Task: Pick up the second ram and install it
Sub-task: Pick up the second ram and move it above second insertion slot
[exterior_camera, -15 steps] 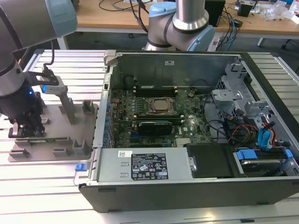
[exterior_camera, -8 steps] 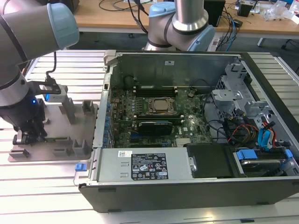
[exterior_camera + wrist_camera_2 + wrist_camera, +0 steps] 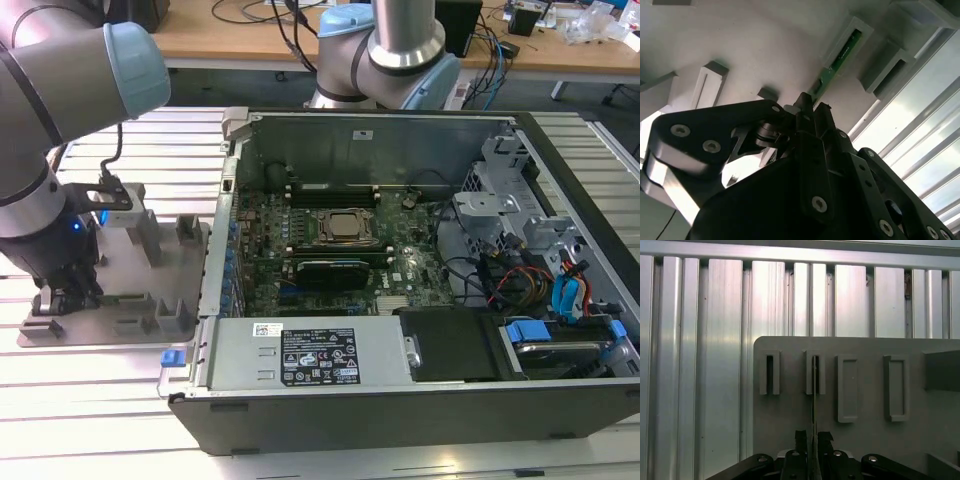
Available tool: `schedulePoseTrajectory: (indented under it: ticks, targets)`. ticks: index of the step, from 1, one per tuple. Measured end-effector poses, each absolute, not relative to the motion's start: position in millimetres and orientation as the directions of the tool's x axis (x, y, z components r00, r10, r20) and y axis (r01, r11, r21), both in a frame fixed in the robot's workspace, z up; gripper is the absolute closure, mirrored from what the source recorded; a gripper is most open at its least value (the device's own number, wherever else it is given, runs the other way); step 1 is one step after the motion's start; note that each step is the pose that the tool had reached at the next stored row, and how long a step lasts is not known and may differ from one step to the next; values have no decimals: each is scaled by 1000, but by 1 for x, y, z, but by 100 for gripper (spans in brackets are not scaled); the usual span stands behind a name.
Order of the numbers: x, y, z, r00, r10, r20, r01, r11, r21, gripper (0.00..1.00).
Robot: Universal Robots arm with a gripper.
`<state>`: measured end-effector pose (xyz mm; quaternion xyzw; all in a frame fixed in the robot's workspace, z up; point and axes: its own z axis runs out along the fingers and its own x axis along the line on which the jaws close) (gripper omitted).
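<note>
Pincer (image 3: 813, 436) clenched on the second ram (image 3: 814, 390) at the holder tray (image 3: 865, 440).

From my remote seat, the first wrist view shows the green stick edge-on between the black fingers (image 3: 801, 440), its far end seated in the second slot from the tray's corner. The second wrist view shows the same grip on the ram (image 3: 840, 57). In the exterior view, the tray (image 3: 150, 270) sits on the slatted worktop (image 3: 100, 390), beside the open computer case (image 3: 400, 400) near the worktop's exterior-view-left edge.

Second ram (image 3: 827, 74) – thin green stick, standing on edge in a slot of the grey holder tray (image 3: 765, 45) – near end pinched by the gripper (image 3: 813, 437).
</note>
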<state>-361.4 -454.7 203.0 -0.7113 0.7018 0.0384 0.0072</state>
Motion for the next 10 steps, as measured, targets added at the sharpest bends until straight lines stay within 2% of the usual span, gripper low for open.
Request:
schedulePoseTrajectory:
  ticks: [6,7,10]
  targets:
    - [-362,-455,202,12,-998,-67,-999,-15,44,76]
    - [-362,-455,202,12,-998,-67,-999,-15,44,84]
    - [-362,-455,202,12,-998,-68,-999,-15,44,87]
